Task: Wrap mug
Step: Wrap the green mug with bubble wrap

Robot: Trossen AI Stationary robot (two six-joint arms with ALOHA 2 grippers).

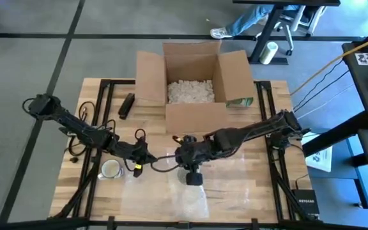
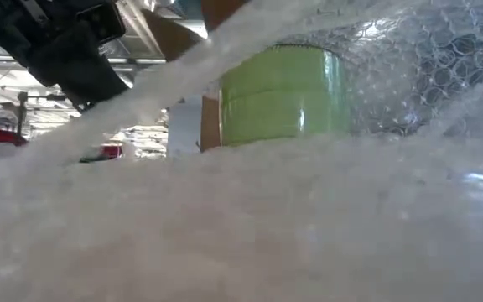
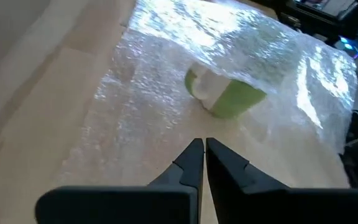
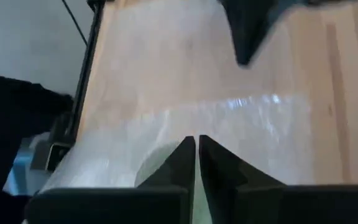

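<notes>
1. Green mug [image 3: 225, 93] lying on its side on the bubble wrap sheet [image 3: 135, 112], toward the front of the table [image 1: 94, 89], near the middle of its width. One flap of the wrap already draped over the mug's upper side; open mouth uncovered in the left wrist view.
2. Handling, as judged: mug rigid, glazed, likely slippery and breakable, prone to rolling while on its side. Wrap light, limp, springy; likely to unfold if let go. Best hold on a free edge or corner of the sheet, pinched thin, not on the mug itself.
3. Left gripper [image 3: 202, 163] low over the wrap just short of the mug, on the side toward the table's left edge; fingers pressed together, nothing visibly caught between them.
4. Right gripper [image 4: 196, 163] over the sheet near the table's middle, close above the covered mug; fingers likewise drawn together. Grip on a fold of wrap not confirmable.
5. White mug [image 1: 110, 169] standing near the front-left part of the table, beside the left arm. Cardboard box [image 1: 197, 80] with white packing fill at the back edge; small dark object [image 1: 126, 105] to its left.
6. Wrapping judged partly done: mug only half covered, ends loose.
</notes>
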